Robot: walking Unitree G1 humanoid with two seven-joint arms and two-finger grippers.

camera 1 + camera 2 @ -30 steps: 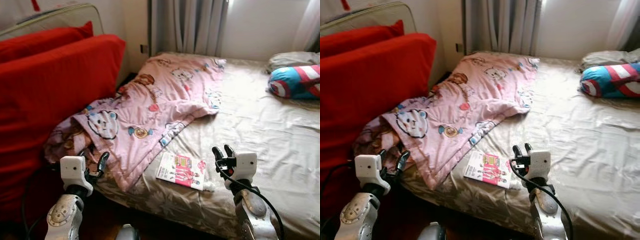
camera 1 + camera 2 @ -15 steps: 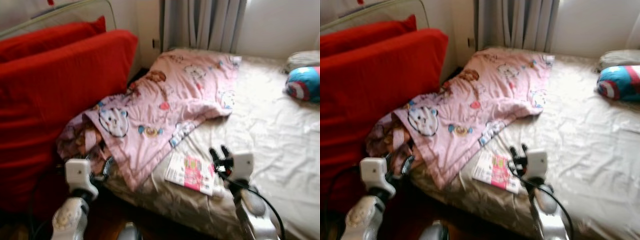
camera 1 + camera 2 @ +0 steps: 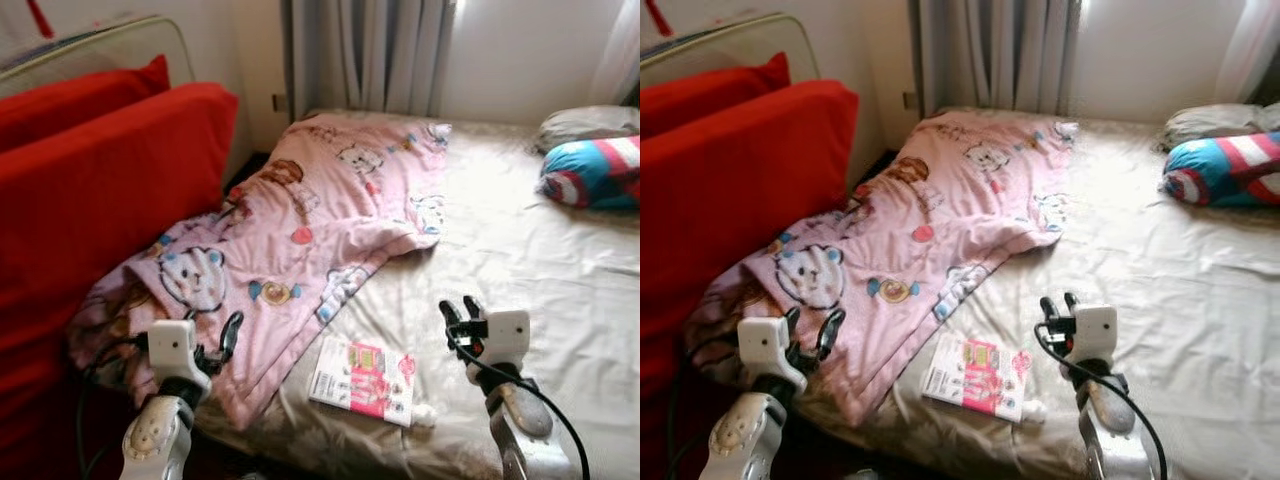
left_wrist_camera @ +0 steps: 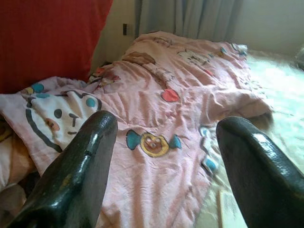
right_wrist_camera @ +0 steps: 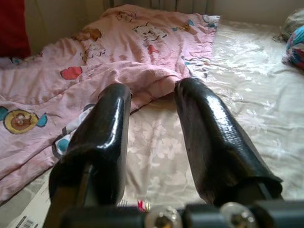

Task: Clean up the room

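The left gripper [image 3: 222, 338], fingers apart, hovers at the pink blanket [image 3: 300, 230]. The right gripper [image 3: 460, 313], fingers narrowly apart, holds nothing. Dragging the blanket could sweep the booklet [image 3: 363, 380] off the bed [image 3: 540, 250].

Soft pink printed cloth on the blanket [image 3: 320, 210], creased and matt. Pale sheet [image 3: 530, 250] on the bed, faintly satiny, with a woven flower pattern. Glossy paper cover on the booklet [image 3: 362, 381]. Matt red fabric on the cushions [image 3: 100, 200]. Shiny black plastic fingers [image 4: 76, 171] on the left tool [image 3: 212, 338]; finely textured black on the right tool [image 3: 459, 309].
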